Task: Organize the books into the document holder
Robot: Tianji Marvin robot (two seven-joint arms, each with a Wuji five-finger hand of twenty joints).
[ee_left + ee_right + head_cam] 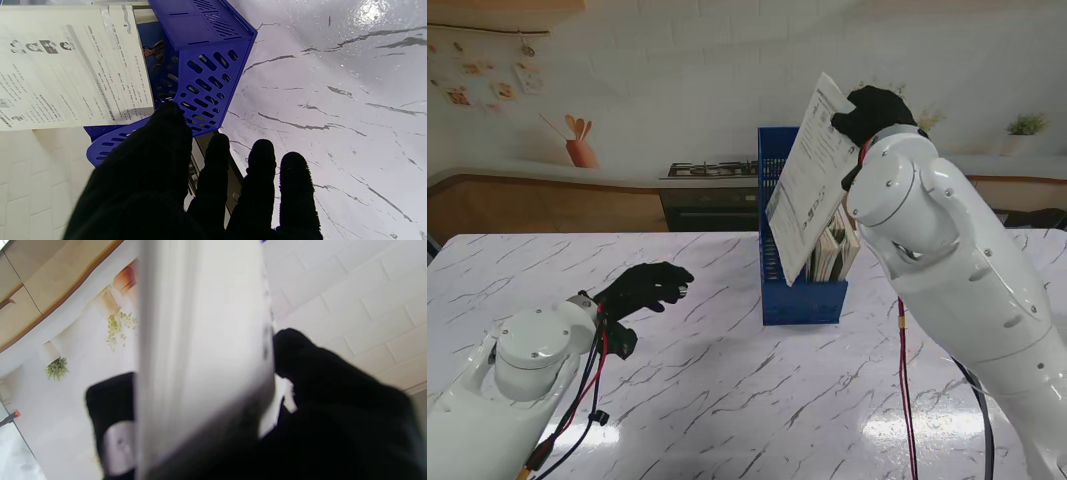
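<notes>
A blue slotted document holder [799, 290] stands upright at the middle of the marble table, with several books [837, 250] inside it. My right hand [874, 112], in a black glove, is shut on a white printed book [812, 175] and holds it tilted in the air above the holder, lower corner near the holder's opening. In the right wrist view the book [203, 350] fills the middle, pinched between thumb and fingers [333, 400]. My left hand [642, 288] hovers over the table left of the holder [206, 83], fingers apart and holding nothing; its view also catches the book [66, 66].
The marble table [747, 400] spreads around the holder. Behind it runs a kitchen counter with a stove [712, 170], an orange utensil pot [580, 150] and a small plant [1025, 126].
</notes>
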